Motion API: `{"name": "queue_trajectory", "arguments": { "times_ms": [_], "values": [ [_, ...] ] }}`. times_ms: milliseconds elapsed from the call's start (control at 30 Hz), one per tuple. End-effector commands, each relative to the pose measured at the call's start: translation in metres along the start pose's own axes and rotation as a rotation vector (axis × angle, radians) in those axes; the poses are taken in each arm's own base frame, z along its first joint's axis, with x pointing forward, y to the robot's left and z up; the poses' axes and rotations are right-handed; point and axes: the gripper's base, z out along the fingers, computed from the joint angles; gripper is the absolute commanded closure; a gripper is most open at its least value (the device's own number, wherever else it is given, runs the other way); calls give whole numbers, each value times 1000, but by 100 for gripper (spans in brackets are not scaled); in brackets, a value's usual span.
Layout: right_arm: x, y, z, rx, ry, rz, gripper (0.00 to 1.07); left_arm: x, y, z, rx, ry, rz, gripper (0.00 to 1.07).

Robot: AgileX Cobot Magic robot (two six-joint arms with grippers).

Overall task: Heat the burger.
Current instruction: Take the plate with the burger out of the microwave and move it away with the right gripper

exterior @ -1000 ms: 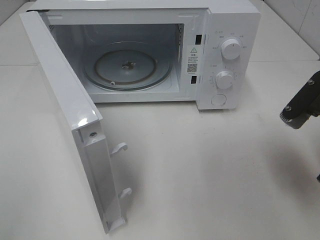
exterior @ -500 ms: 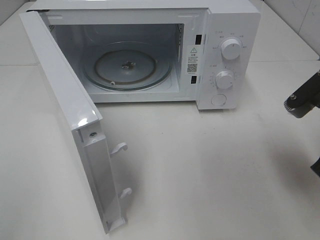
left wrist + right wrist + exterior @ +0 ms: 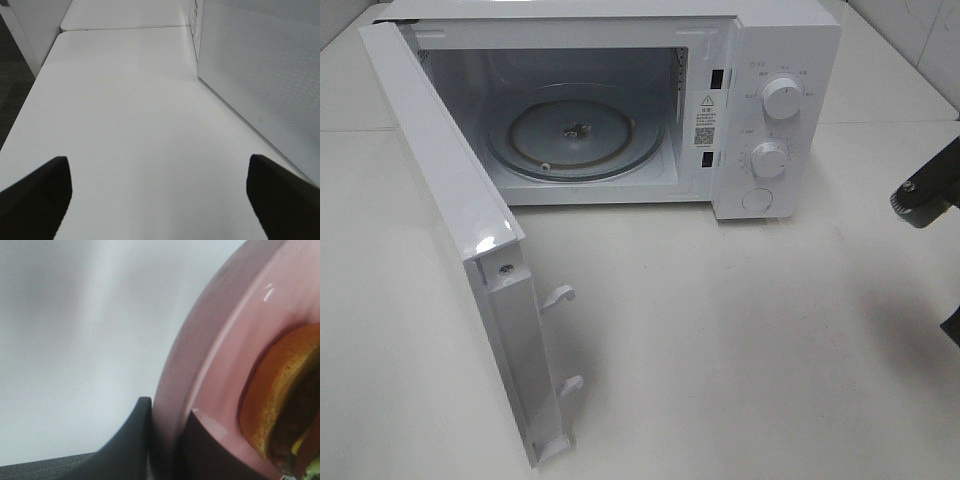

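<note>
The burger [image 3: 280,400], with an orange-brown bun and a bit of green at its edge, lies on a round pink plate [image 3: 220,340] in the right wrist view. My right gripper [image 3: 167,442] is shut on the plate's rim, one finger under it and one over. In the exterior high view only part of the right arm [image 3: 925,195] shows at the right edge; burger and plate are outside that view. My left gripper [image 3: 160,200] is open above bare table, its dark fingertips [image 3: 35,195] far apart and nothing between them.
A white microwave [image 3: 780,60] stands at the back of the table, its door [image 3: 450,220] swung wide open toward the front left. Inside lies a bare glass turntable [image 3: 575,135]. The door's perforated outer face [image 3: 260,75] is close beside the left gripper.
The right arm has drifted toward the right edge of the exterior high view and slightly upward. The microwave and its door have not moved.
</note>
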Motion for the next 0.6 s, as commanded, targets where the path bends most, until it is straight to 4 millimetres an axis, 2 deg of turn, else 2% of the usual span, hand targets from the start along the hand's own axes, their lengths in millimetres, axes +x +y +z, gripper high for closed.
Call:
{"name": "queue_trajectory", "arguments": {
  "times_ms": [33, 600],
  "values": [
    [-3, -7, 1, 85, -9, -20, 107, 1, 0, -2, -5, -26, -1, 17],
    [-17, 22, 26, 84, 45, -70, 107, 1, 0, -2, -5, -26, -1, 17]
  ]
}}
